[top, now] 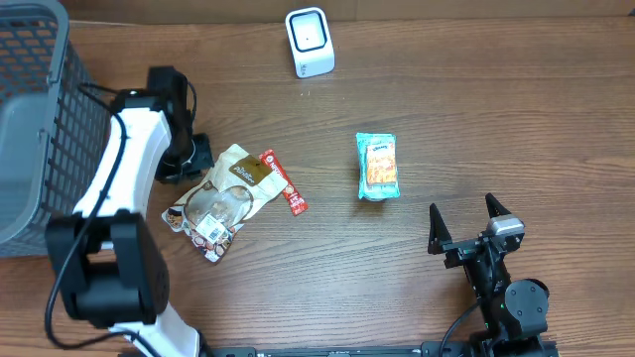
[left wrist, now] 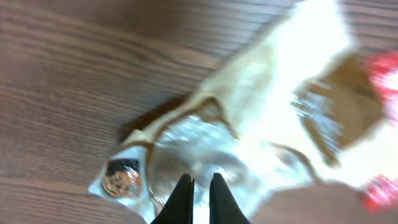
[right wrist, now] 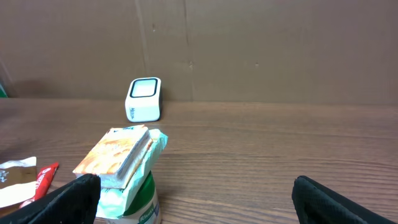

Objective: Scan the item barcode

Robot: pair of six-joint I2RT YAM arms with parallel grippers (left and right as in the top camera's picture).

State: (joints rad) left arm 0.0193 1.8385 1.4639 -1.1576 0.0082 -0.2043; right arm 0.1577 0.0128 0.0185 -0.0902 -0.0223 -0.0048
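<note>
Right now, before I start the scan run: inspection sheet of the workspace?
Surface: wooden table, no damage seen.
Job's things: white scanner at far edge; beige pouch with red sachet beside it; teal pack apart.
Clutter: grey basket at left edge.
Grippers: left gripper fingers shut over the pouch, grip unclear; right gripper open, empty.
Cables: black cable along left arm.
Surroundings: brown board wall.

A dark brown wood-grain table (top: 496, 109) carries a small white box-shaped scanner (top: 309, 42) at twelve o'clock. A teal plastic snack packet (top: 377, 166) lies toward three from centre and a beige-and-brown clear-windowed pouch (top: 223, 196) toward nine. A slim red sachet (top: 284, 183) lies against the pouch's three o'clock edge.
</note>
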